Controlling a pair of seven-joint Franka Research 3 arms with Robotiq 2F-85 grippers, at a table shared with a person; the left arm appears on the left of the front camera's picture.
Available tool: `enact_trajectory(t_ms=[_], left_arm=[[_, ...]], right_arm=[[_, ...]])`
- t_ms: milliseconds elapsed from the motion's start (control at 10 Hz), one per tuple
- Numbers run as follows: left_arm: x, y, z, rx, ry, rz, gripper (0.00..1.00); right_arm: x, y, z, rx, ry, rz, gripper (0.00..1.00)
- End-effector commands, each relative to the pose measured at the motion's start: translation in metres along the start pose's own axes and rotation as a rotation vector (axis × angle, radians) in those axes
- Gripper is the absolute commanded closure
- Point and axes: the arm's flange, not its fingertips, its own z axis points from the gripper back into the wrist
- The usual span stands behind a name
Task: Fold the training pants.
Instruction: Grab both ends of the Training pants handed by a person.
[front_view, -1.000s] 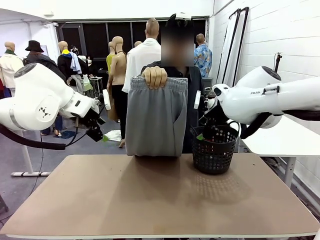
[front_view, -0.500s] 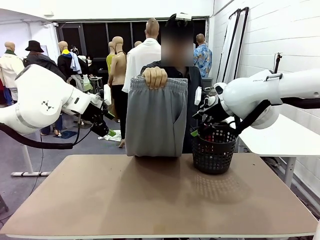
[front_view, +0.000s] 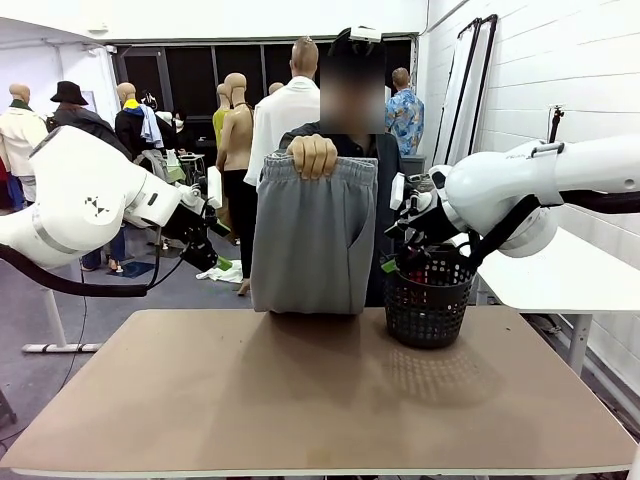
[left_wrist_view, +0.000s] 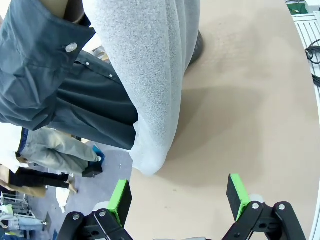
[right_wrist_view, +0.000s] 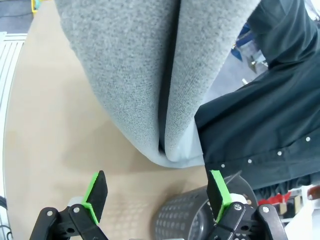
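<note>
At far right of the counter (front_view: 300, 400) stands a black mesh basket (front_view: 430, 318), upright, close to the far edge; inside looks dark thru the mesh, can't tell what's in it. Just beside it, picture-left, hang the grey training pants (front_view: 312, 240), doubled over and gripped at the gathered waistband by the person's hand (front_view: 312, 155). Hem sits right at the counter's far edge, touching or just above, can't tell which. Narrow gap btwn pants and basket. Right pincer (right_wrist_view: 157, 195) hovers over the basket's rim on the side nearest the pants, pads wide apart, nothing btwn them, clear of the cloth. Left pincer (left_wrist_view: 179, 197) hangs on the pants' other side, about over the counter's far edge, pads also spread wide w/ nothing held, apart from the cloth. From hem to near edge the tan top runs bare across its full width, so lots of room up front. Tight spots: the basket side and the far edge where the pants hang.
</note>
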Motion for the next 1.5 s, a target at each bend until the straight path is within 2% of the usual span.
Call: enact_trajectory(t_ms=[0, 200, 600, 1100, 1200, 1400], left_arm=[[-0.007, 0.005, -0.010, -0.023, -0.086, 0.044, 0.00], [-0.011, 0.010, -0.027, -0.029, -0.159, 0.049, 0.00], [-0.019, 0.011, -0.043, -0.059, -0.209, 0.020, 0.00], [-0.027, 0.019, -0.061, -0.047, -0.297, -0.005, 0.00], [-0.025, 0.021, -0.070, -0.051, -0.357, -0.018, 0.00], [-0.026, 0.023, -0.071, -0.053, -0.359, -0.024, 0.00]], right_arm=[[-0.001, 0.000, -0.001, 0.002, -0.004, -0.004, 0.00], [-0.003, -0.007, -0.011, 0.043, -0.093, -0.016, 0.00], [-0.009, -0.008, -0.021, 0.103, -0.115, -0.025, 0.00], [-0.013, -0.011, -0.035, 0.097, -0.230, -0.008, 0.00], [-0.013, -0.013, -0.042, 0.105, -0.267, -0.003, 0.00], [-0.014, -0.014, -0.044, 0.103, -0.269, -0.001, 0.00]])
